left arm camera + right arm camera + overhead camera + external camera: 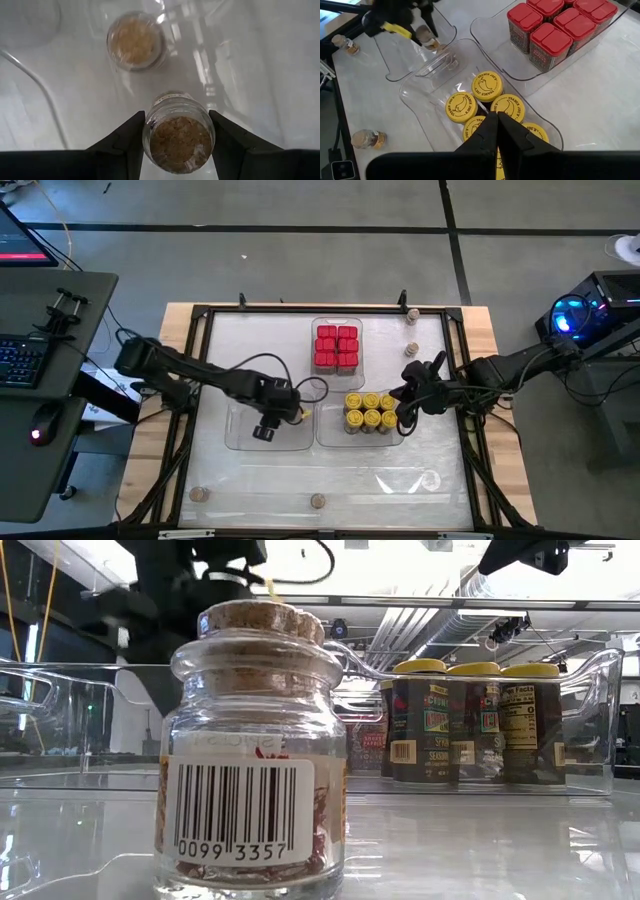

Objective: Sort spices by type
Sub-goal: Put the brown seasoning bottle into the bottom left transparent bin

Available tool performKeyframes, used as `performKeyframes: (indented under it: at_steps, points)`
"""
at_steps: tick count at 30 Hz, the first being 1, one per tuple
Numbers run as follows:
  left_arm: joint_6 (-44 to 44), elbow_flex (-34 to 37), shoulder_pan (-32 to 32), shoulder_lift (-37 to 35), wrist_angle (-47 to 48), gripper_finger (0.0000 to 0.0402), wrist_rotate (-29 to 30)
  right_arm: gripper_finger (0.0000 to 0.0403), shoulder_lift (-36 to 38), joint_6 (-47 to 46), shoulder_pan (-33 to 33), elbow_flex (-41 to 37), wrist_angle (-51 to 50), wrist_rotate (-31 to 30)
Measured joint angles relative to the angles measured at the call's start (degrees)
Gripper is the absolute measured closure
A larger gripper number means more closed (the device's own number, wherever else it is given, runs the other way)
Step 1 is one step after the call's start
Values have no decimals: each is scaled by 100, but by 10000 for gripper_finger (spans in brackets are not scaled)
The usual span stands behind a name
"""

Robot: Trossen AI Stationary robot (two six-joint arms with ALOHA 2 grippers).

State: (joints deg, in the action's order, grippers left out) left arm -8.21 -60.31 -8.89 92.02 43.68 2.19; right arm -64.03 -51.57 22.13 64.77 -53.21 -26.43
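Holding cork-topped jar (179,135) between left fingers (125,145)

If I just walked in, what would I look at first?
Probably the red spice boxes, packed tight in a clear tray at the far middle of the table, and the yellow-lidded jars bunched in the tray just in front of them. Then the left gripper, holding a little cork-topped jar over a third tray, which has one cork-topped jar in it already.

Red boxes (337,347) in tray (358,323) behind yellow-lidded jars (369,412).
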Motion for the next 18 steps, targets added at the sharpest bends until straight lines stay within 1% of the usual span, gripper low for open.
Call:
performKeyframes:
  at_steps: [5, 11, 18]
  points:
    - [279, 0, 42, 301, -60, 241, 0, 402, 0, 3, -1, 0, -1, -1]
    - [640, 0, 42, 284, -190, 240, 3, 402, -2, 44, 0, 0, -4, -5]
    - [965, 0, 64, 279, -332, 240, 364, 402, -2, 46, -2, 0, -2, -5]
